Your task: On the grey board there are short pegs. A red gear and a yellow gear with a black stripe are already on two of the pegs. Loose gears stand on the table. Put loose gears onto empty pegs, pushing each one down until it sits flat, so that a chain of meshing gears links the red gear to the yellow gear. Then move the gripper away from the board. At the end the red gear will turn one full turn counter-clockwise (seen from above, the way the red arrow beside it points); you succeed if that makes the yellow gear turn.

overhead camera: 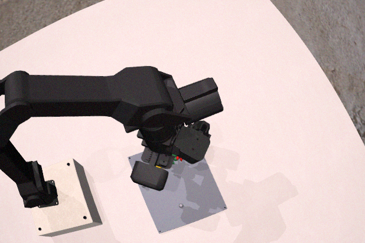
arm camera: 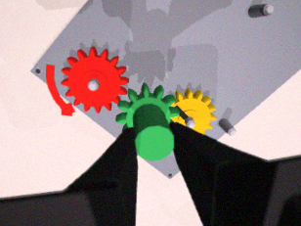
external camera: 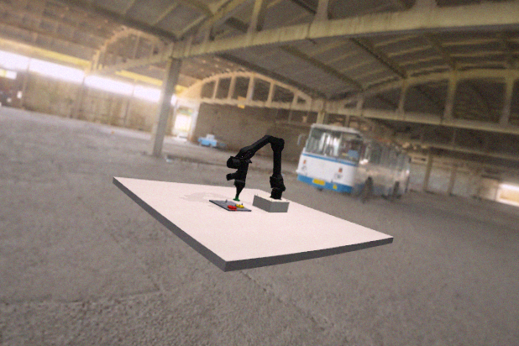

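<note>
Gear (overhead camera: 175, 158) (external camera: 237, 199) (arm camera: 154, 141) pinched between narrowly parted jaws (external camera: 237, 197), above the board (overhead camera: 207, 187) (external camera: 220, 204) (arm camera: 235, 53); red (overhead camera: 177, 158) (external camera: 232, 207) (arm camera: 93, 79) at ten o'clock, yellow (external camera: 239, 206) (arm camera: 202, 109) at two in the wrist view. Seating, release, retreat apparently left.
</note>
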Controlling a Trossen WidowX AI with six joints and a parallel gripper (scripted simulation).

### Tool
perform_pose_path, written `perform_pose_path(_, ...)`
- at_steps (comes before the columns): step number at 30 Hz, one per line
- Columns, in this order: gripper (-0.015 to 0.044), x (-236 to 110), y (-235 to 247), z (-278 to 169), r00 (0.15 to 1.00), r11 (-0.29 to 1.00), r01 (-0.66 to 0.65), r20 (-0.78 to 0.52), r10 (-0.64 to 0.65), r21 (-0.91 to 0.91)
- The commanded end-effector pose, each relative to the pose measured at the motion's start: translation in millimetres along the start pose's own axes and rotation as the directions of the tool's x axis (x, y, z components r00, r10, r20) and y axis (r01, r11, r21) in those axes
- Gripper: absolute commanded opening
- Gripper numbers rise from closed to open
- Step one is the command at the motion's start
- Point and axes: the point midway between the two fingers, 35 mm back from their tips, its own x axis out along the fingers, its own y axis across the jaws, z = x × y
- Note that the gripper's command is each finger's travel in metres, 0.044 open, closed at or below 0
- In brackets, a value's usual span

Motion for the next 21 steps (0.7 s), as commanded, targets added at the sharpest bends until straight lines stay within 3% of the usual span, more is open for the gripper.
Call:
perform_pose_path(1,0.0000,8.9,-1.9,-1.6,1.000,0.999,0.005,-0.006,-0.005,-0.053)
perform_pose_path(9,0.0000,18.7,-1.7,-1.2,1.000,1.000,0.005,-0.006,-0.005,0.018)
perform_pose_path(21,0.0000,37.2,-2.1,-2.1,1.000,0.949,0.007,-0.006,-0.005,0.317)
